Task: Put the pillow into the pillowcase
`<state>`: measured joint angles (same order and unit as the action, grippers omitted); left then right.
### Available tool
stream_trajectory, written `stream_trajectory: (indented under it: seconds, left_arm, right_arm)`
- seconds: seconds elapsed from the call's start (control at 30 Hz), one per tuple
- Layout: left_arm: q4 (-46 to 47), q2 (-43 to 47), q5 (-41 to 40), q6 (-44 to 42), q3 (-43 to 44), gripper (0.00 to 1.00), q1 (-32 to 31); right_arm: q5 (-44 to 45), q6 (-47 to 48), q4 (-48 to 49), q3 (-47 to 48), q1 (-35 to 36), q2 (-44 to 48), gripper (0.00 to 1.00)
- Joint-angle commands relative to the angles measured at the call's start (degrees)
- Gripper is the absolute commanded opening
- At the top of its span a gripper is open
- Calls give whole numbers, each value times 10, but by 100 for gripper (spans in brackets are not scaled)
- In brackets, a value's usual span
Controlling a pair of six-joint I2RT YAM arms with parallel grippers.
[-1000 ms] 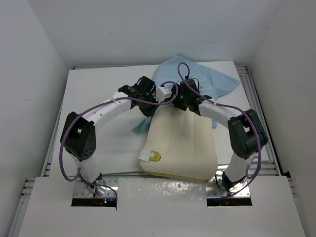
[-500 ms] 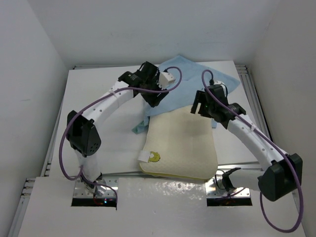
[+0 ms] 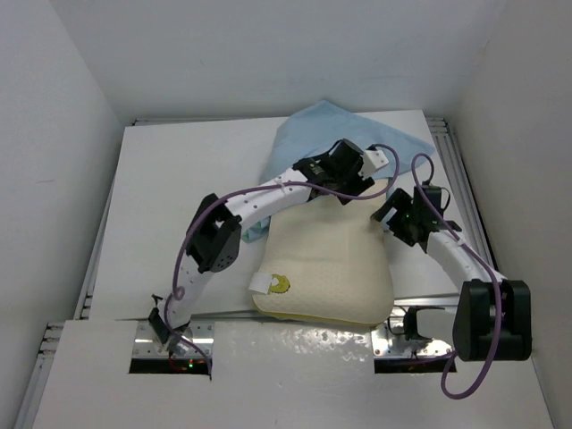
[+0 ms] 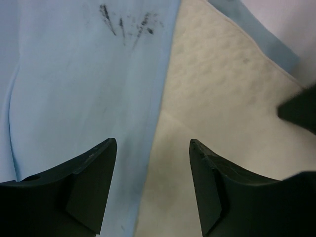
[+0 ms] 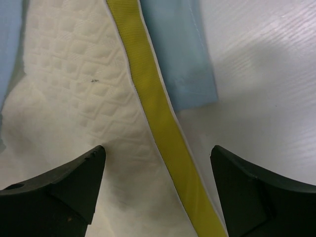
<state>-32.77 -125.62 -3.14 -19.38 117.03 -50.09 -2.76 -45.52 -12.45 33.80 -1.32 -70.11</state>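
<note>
Partly — pillowcase (image 3: 315, 132) over the pillow (image 3: 326, 268)

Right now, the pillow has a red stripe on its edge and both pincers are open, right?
Not quite: the stripe on the pillow is yellow, not red, as the right wrist view shows. The left pincer and right pincer are both open.

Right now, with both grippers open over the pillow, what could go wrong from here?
1. The left gripper straddles the pillowcase edge lying flat on the pillow; closing could miss the thin fabric or pinch only one layer.
2. The right gripper hangs over the pillow's yellow band, not the fabric, so it may grab foam instead.
3. In the top view the two grippers sit close together at the pillow's far end and could bump.
</note>
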Motion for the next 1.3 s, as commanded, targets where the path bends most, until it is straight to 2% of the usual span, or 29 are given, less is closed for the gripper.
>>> stream_trajectory:
  seconds: [0.0, 0.07, 0.3, 0.4, 0.5, 0.53, 0.6, 0.63, 0.7, 0.73, 0.77, 0.97, 1.13, 1.27]
  left_arm:
    - [138, -28, -61, 15, 20, 59, -3]
    - [179, -49, -104, 6, 31, 59, -7]
    - [220, -133, -155, -4, 68, 57, -16]
    - [234, -153, -196, -23, 67, 50, -25]
    - [242, -166, -221, -37, 64, 32, -29]
    - [242, -166, -222, -37, 62, 18, -29]
    - [240, -160, -215, -37, 58, 7, -30]
    - [233, -154, -210, -35, 55, 0, -31]
    - [224, -126, -171, -33, 45, 0, -35]
    - [220, -102, -153, -32, 31, 0, -36]
    - [207, -93, -106, -30, 33, 0, -38]
    - [44, -69, 74, -9, 154, 0, -39]
    - [-33, -31, 139, -18, 177, 0, -41]
    - [-95, -12, 158, -34, 171, 0, -42]
  right_arm:
    - [-41, -15, 95, -22, -4, -6, 85]
    - [-44, -21, 116, -35, -4, -6, 84]
    - [-72, -37, 177, -87, -5, -13, 84]
    - [-95, -38, 205, -103, -5, -27, 83]
    - [-120, -38, 229, -112, -5, -52, 79]
    - [-125, -40, 243, -114, -5, -59, 76]
    - [-140, -45, 253, -117, -4, -83, 64]
    - [-145, -46, 258, -117, -4, -90, 47]
    - [-160, -48, 275, -117, -5, -100, 26]
    - [-166, -47, 284, -114, -5, -99, 7]
    - [-170, -42, 284, -110, -3, -96, 0]
    - [-138, 31, 225, -74, 9, 11, 0]
    - [-93, 72, 204, -54, 9, 108, 0]
    - [-94, 91, 204, -35, 9, 107, 0]
